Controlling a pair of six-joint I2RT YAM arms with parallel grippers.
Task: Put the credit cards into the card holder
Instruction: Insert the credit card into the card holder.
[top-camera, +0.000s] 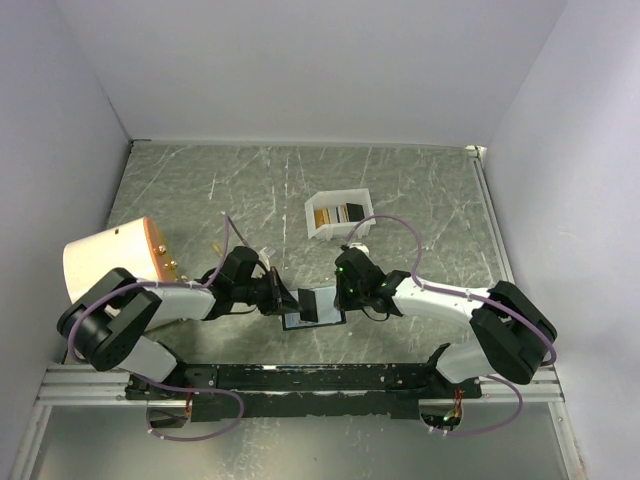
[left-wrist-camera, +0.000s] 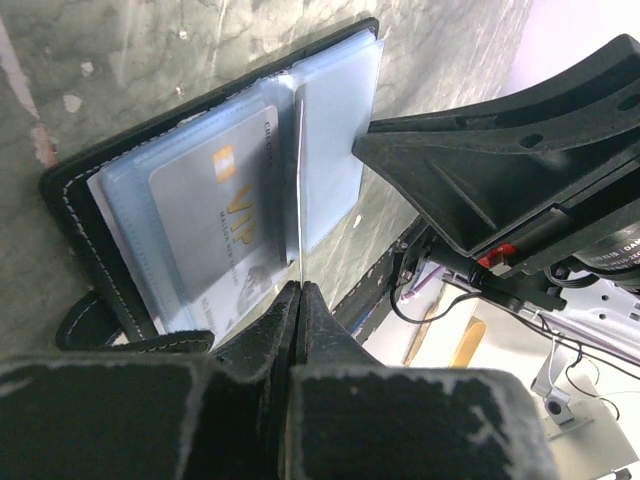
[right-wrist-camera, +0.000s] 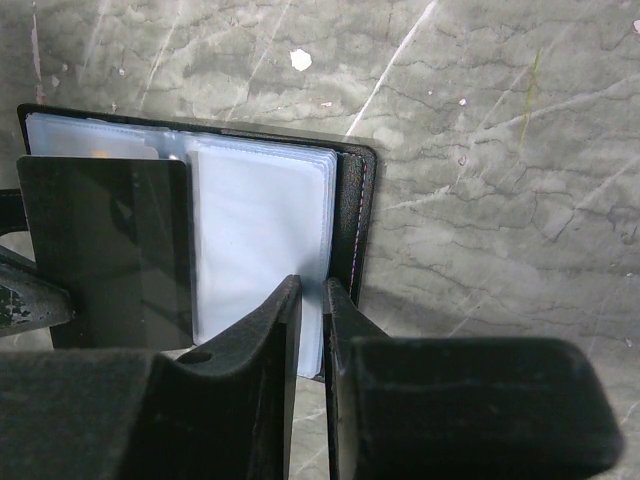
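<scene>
The card holder (top-camera: 325, 321) lies open on the table between my grippers, black outside with pale blue-grey pockets (left-wrist-camera: 335, 150). A grey VIP card (left-wrist-camera: 215, 215) sits in a left pocket. My left gripper (left-wrist-camera: 299, 287) is shut on a dark credit card, seen edge-on (left-wrist-camera: 299, 180) and standing over the holder's middle fold. The same card shows flat in the right wrist view (right-wrist-camera: 105, 250). My right gripper (right-wrist-camera: 312, 285) is pinched on the outer edge of the holder's right-hand pages (right-wrist-camera: 260, 230). More gold and dark credit cards (top-camera: 338, 212) lie in a white box.
The white plastic box (top-camera: 326, 230) stands behind the holder, mid-table. A cream drum-shaped object (top-camera: 110, 262) sits at the left beside my left arm. Grey walls close in the marbled table on three sides. A black rail (top-camera: 320, 378) runs along the near edge.
</scene>
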